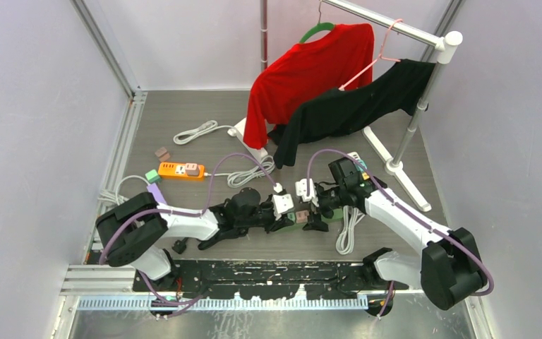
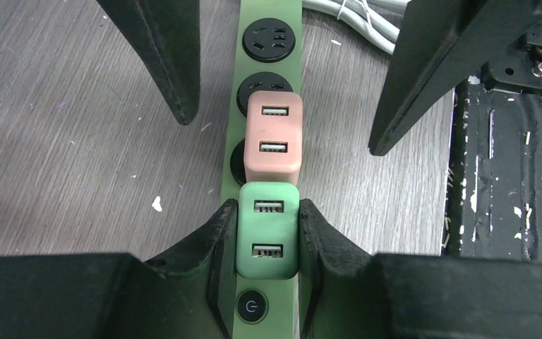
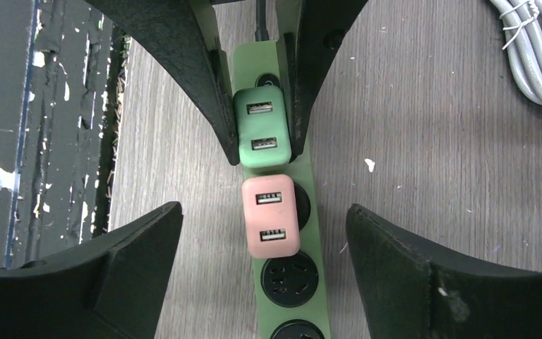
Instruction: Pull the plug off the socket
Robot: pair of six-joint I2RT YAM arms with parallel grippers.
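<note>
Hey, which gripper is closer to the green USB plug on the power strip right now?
Left. The left gripper is shut on the green plug, a finger on each side. The right gripper hangs open astride the pink plug next to it.

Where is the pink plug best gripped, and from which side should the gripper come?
Grip the pink plug on its two long flat sides, coming down from above with the jaws set across the strip. The green plug sits against one end, so an end grip has no room; the long sides stand free.
</note>
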